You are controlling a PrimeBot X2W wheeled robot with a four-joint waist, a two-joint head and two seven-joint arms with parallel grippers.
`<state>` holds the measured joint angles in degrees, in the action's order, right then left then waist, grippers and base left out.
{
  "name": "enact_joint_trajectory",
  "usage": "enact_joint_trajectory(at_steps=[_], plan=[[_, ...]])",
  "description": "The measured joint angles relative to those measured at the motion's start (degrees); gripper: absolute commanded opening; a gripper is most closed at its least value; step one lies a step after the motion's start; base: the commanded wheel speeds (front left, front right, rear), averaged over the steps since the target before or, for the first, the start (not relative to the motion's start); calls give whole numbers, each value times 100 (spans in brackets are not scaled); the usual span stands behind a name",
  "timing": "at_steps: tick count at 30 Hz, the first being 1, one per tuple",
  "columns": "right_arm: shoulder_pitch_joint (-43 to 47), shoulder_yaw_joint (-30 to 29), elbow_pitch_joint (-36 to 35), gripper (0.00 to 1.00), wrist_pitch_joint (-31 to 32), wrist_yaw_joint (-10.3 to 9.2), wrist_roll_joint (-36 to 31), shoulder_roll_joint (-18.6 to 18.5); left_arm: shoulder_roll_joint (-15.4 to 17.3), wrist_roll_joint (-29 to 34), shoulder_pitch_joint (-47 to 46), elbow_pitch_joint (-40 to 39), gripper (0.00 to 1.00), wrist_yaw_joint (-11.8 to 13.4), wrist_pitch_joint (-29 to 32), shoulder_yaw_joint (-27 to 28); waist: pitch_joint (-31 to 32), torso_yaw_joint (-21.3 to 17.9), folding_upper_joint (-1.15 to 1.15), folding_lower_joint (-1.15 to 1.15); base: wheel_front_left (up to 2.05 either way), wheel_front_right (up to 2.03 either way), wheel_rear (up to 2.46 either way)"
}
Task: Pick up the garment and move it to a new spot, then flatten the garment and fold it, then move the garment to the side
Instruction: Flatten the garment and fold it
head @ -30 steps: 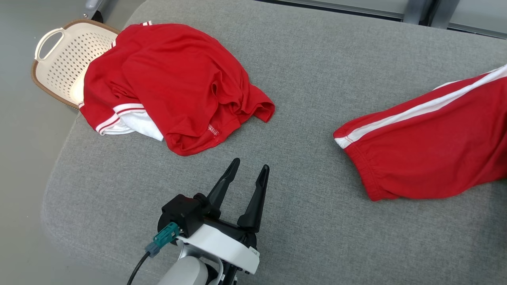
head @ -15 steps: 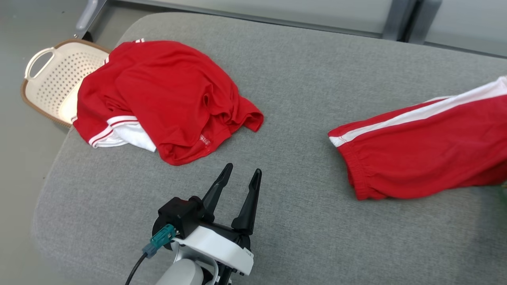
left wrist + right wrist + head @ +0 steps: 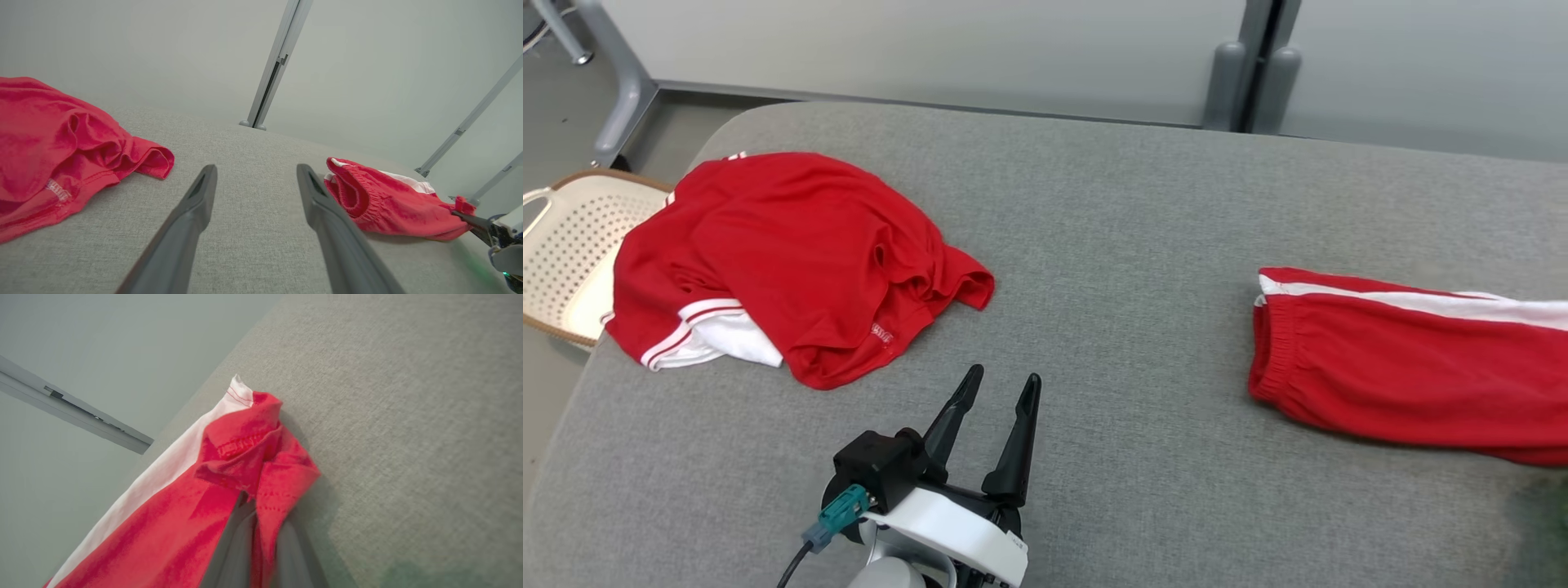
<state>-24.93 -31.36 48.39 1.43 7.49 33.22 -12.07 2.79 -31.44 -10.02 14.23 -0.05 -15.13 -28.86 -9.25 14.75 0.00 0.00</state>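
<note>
The garment [image 3: 1405, 384] is red with a white side stripe and an elastic hem, and lies stretched out at the right of the grey padded table [image 3: 1111, 229]. In the right wrist view my right gripper [image 3: 256, 506] is shut on a bunched corner of the garment [image 3: 171, 514], with red cloth wrapped over its fingers. The left wrist view shows the garment [image 3: 380, 204] low on the table, with the right gripper [image 3: 470, 216] pinching its far end. My left gripper [image 3: 1001, 384] stands open near the front middle, its fingers [image 3: 196, 200] holding nothing.
A second red garment with white trim [image 3: 784, 253] lies heaped at the left of the table, also in the left wrist view [image 3: 49, 139]. A cream perforated basket [image 3: 564, 245] sits off the table's left edge. Grey wall panels and posts [image 3: 1225, 82] stand behind.
The camera has tilted up and turned. The striped garment has been drawn to the right, away from the heap, and now lies flatter and narrower. My right gripper has shut on it. The left gripper stays open.
</note>
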Motion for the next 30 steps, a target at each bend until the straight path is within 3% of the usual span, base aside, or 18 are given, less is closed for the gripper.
enact_joint_trajectory(at_steps=[7, 12, 14, 21, 30], plan=[[36, -366, -141, 0, -44, 0, -292, 190, -1, 22, 23, 46, 100, -47, 0, 0, 132, -189, 0, 0, 0, 0, 0], [-62, -63, -584, 0, -67, -1, -307, 389, -1, 58, 45, 143, 100, -46, 0, 0, 213, -201, 0, 0, 0, 0, 0], [-38, 481, -1084, 0, 27, -1, -24, 549, -1, -53, 99, 156, 100, -37, 0, 40, 279, -185, 0, 0, 0, 0, 0], [539, 1836, -2339, 0, 135, -1, 836, 564, -1, -51, 144, 223, 100, -31, 0, 63, 442, -100, 0, 0, 0, 0, 0], [1235, 3492, -3138, 0, 199, -1, 1712, 146, 1, -35, 282, 305, 100, -21, 0, 75, 629, 102, 0, 0, 0, 0, 0]])
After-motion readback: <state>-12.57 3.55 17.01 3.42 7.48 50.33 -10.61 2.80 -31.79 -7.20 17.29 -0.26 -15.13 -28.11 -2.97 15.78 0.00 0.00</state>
